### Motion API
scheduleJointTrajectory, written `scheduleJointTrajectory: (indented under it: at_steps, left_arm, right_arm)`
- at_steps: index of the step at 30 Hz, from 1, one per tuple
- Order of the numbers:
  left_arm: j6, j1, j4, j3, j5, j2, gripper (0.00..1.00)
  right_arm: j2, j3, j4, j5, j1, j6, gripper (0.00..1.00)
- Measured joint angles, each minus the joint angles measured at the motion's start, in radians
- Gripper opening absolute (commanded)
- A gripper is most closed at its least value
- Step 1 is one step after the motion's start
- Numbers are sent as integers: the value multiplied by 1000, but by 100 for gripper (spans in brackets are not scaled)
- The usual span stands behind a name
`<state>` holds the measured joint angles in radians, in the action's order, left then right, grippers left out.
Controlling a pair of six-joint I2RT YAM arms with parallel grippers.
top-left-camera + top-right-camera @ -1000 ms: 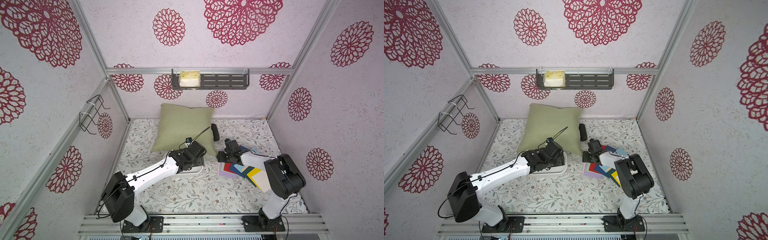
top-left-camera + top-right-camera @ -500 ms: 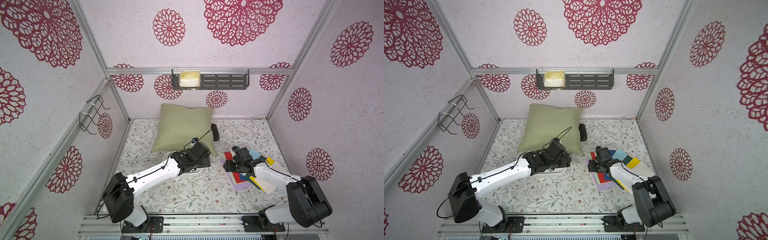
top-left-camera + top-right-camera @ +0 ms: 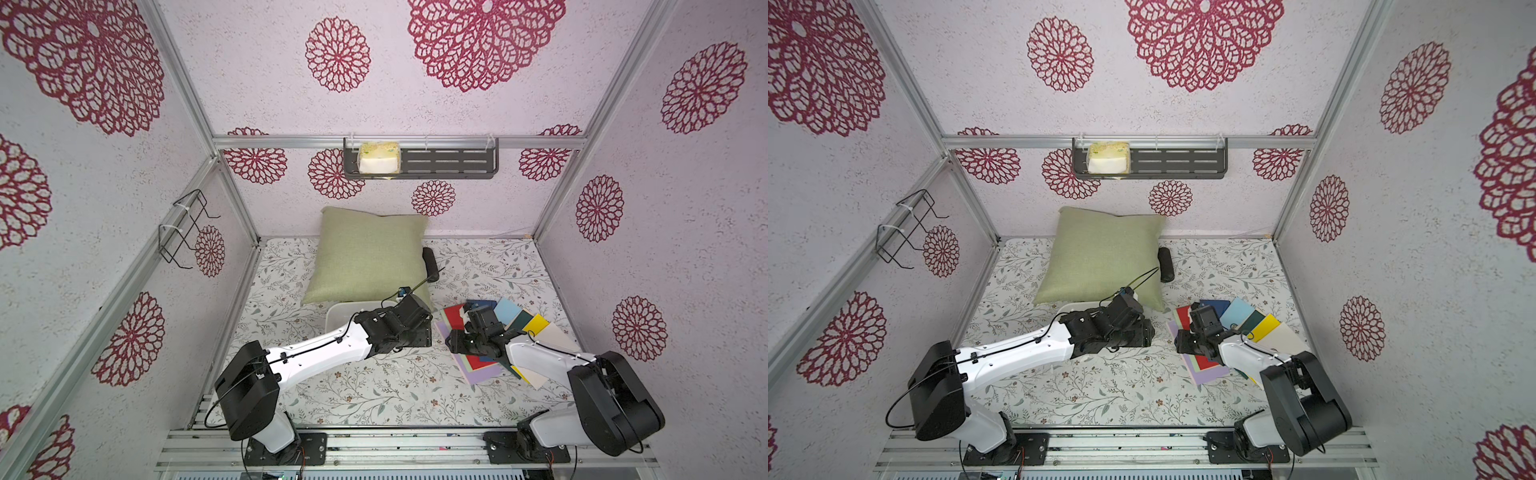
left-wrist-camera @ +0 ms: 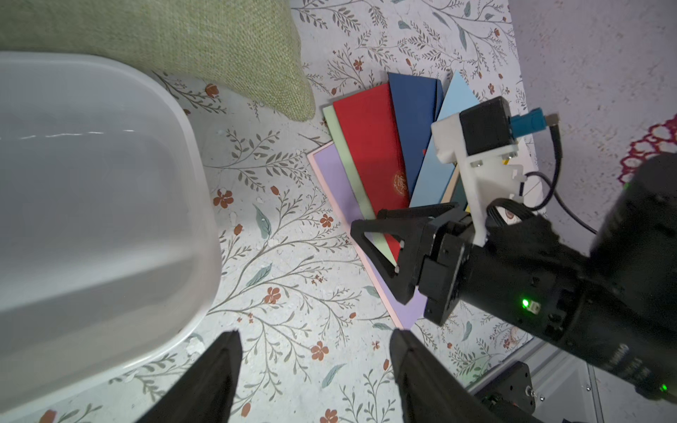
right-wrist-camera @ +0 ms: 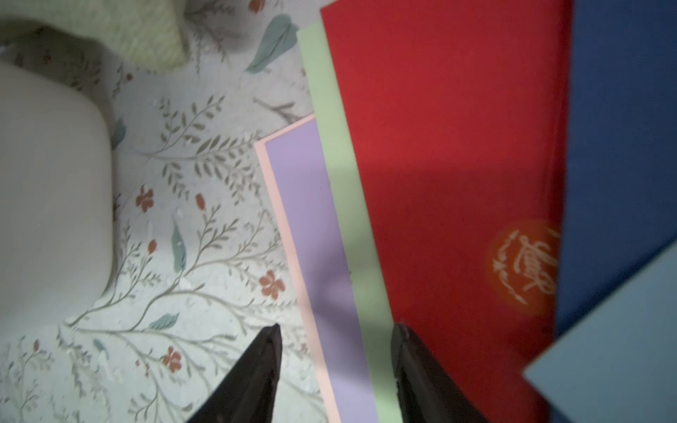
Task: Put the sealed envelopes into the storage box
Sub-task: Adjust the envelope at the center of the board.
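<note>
The right pincer (image 5: 337, 329) hangs with jaws apart over the lilac and green edges of the fanned envelopes (image 4: 370, 146), gripping none of them, on the flowered worktop (image 3: 374, 386). The left pincer (image 4: 315, 335), also spread and empty, hovers above the worktop between the fan and the white box (image 4: 205, 190), which sits just beside a green cushion (image 3: 370, 253).

green cushion (image 3: 368, 253) at back | black cylinder (image 3: 430, 259) beside it | pale block (image 3: 379, 158) on slotted shelf (image 3: 451, 165) | wire wall rack (image 3: 185, 226)
</note>
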<state>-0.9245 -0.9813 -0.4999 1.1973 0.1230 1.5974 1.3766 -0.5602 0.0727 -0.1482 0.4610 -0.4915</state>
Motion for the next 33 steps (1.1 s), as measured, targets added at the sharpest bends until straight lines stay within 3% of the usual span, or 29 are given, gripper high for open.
scheduleJointTrajectory:
  at_steps: [8,14,18,22,33]
  left_arm:
    - [-16,0,25,-36,-30,0,72]
    - [-30,-1,74,-28,-76,16,72]
    - [-34,-1,103,2,-105,81,72]
    - [-35,-1,114,36,-127,148,72]
    - [-38,4,158,133,-172,270,72]
  right_arm:
    - [-95,-10,84,-42,21,-30,57]
    - [-90,-76,102,24,-158,-9,58]
    - [-10,-95,85,68,-234,-2,57]
    - [93,-100,59,66,-240,6,55]
    - [1,-12,15,-73,-187,11,55]
